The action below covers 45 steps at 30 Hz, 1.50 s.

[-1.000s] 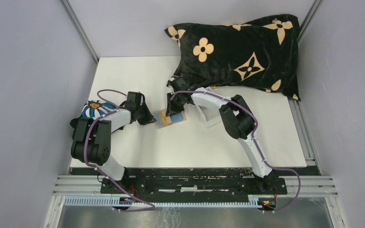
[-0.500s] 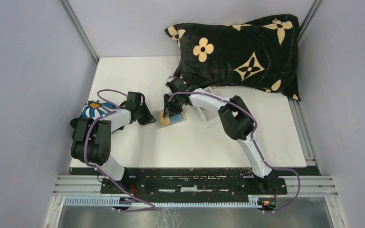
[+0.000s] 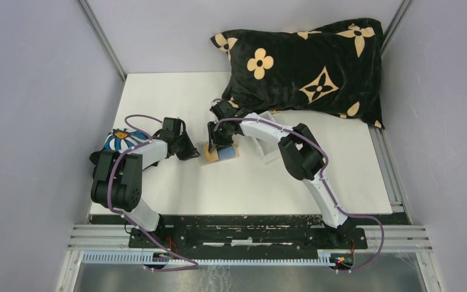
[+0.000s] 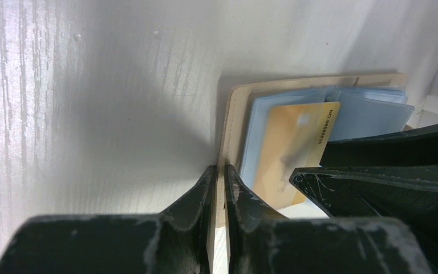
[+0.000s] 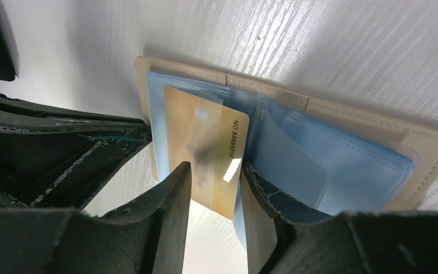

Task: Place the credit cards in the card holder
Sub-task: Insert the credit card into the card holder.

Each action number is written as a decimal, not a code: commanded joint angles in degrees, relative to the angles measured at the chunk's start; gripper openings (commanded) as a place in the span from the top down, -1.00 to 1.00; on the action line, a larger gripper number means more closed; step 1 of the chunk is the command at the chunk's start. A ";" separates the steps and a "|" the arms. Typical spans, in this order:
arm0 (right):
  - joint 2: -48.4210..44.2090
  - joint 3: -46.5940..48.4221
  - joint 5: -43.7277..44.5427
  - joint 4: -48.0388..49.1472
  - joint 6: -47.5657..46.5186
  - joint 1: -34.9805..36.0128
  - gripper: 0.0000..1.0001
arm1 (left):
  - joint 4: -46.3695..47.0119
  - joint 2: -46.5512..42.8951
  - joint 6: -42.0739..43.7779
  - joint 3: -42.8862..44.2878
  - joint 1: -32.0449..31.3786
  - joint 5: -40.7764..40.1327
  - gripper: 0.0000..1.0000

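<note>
The tan card holder lies open on the white table, with bluish sleeves inside it. A yellowish card lies on its left half, partly in a sleeve, with one end sticking out past the holder's edge. My left gripper is shut on the holder's tan left edge and pins it. My right gripper is over the card's free end with its jaws apart, one finger on the card and one at its right edge. I cannot tell greyish or blue cards apart from the sleeves.
A clear plastic box lies under the right forearm, right of the holder. A black pillow with tan flowers fills the back right. A blue-and-white flower-patterned thing sits by the left arm's elbow. The two grippers are close together over the holder.
My right gripper has shifted a little to the left over the holder. The left gripper and the holder have stayed in place.
</note>
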 commanded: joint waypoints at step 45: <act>3.79 17.16 8.06 -14.88 -3.43 5.85 0.13 | -1.04 -1.36 -1.28 -1.51 -0.25 1.14 0.69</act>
